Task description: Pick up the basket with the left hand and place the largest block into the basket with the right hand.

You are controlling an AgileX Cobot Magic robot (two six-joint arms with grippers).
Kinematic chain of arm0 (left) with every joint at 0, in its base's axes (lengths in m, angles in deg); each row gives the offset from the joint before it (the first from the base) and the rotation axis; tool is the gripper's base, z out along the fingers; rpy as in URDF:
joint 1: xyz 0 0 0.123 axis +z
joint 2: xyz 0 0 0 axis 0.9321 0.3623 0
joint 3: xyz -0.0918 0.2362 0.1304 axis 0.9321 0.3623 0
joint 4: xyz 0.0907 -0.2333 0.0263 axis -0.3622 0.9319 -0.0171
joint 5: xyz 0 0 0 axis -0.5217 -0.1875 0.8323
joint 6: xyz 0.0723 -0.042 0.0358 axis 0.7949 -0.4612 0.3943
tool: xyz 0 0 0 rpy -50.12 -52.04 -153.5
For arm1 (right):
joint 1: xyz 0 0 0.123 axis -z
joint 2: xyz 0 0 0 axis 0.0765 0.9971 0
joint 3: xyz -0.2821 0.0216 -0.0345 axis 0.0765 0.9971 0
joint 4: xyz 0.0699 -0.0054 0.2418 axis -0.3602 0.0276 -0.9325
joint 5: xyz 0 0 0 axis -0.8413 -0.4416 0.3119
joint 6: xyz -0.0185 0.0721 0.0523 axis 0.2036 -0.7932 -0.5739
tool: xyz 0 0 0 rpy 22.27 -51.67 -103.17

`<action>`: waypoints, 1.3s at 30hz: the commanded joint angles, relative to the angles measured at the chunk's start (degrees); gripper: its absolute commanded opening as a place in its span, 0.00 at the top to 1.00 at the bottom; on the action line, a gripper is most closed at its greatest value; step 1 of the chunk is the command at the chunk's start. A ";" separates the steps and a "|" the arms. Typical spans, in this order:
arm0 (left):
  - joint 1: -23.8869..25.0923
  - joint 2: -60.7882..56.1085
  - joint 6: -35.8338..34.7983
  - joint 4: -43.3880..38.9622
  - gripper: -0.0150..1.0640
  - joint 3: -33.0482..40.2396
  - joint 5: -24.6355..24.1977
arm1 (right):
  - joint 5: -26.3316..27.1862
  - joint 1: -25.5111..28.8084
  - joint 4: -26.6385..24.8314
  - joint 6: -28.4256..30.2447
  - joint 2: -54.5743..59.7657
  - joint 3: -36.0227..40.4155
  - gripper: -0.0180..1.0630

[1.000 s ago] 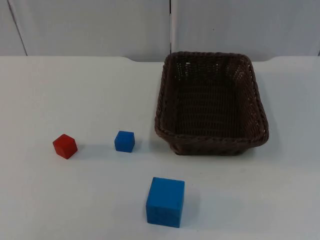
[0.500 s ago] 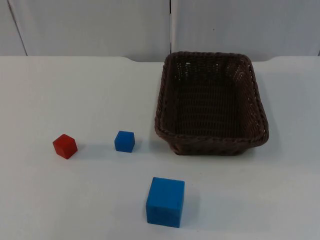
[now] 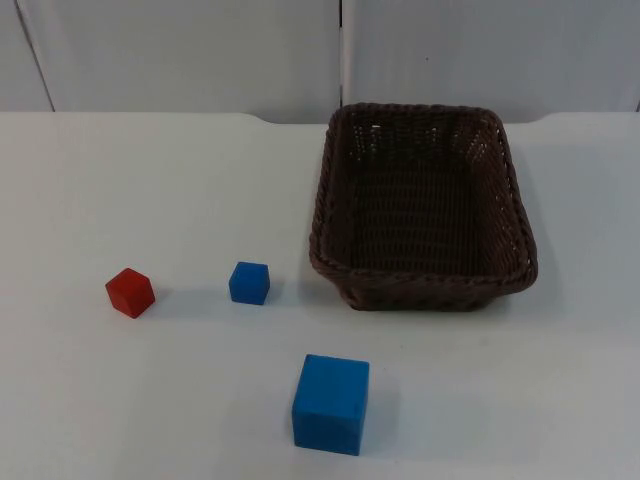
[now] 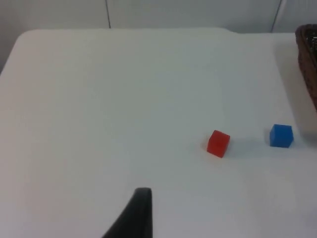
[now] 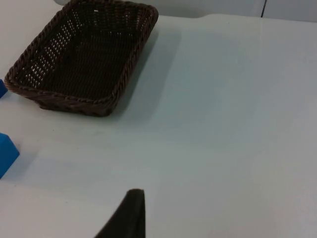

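Top view looks down on the white table (image 3: 150, 180), where a dark brown wicker basket (image 3: 424, 283) sits upright toward the right side, close to the grey partition wall (image 3: 200, 50). Its inside holds nothing. The large blue block (image 3: 331, 403) rests on the table nearer the front edge, well apart from the basket and a little to the left of the basket's front left corner. A small blue block (image 3: 249, 282) lies just left of the basket's front wall, near it but not touching. A small red block (image 3: 130, 292) lies further left, roughly level with the small blue one, turned so a corner faces forward.

Left wrist view looks across the table at the red block (image 4: 218, 143), the small blue block (image 4: 281, 135) and a slice of the basket's rim (image 4: 308, 64). One black fingertip of the left hand (image 4: 136, 213) stands over bare table, well apart from all of them; whether that hand is released or clenched cannot be told.

Right wrist view takes in the basket (image 5: 59, 99) and edges of both blue blocks, the large one (image 5: 7, 152) nearer. One fingertip of the right hand (image 5: 130, 214) stands over bare table, well apart from the basket, its state likewise impossible to tell.
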 commanded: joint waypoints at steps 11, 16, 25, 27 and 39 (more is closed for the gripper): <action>0.14 12.21 7.93 11.41 0.01 -3.33 5.60 | 0.62 0.22 -0.16 0.39 -0.12 0.08 0.01; 0.14 17.93 10.68 13.41 0.02 -5.04 6.67 | 0.62 0.22 -0.16 0.39 -0.12 0.08 0.01; 0.14 28.42 11.72 15.55 0.05 -8.85 9.09 | 0.62 0.22 -0.16 0.39 -0.12 0.08 0.01; 0.14 29.47 11.72 15.55 0.05 -9.31 9.19 | 0.62 0.22 -0.16 0.39 -0.12 0.08 0.01; 0.14 41.51 13.78 15.95 0.05 -16.14 9.32 | 0.62 0.22 0.07 0.39 -0.12 0.08 0.01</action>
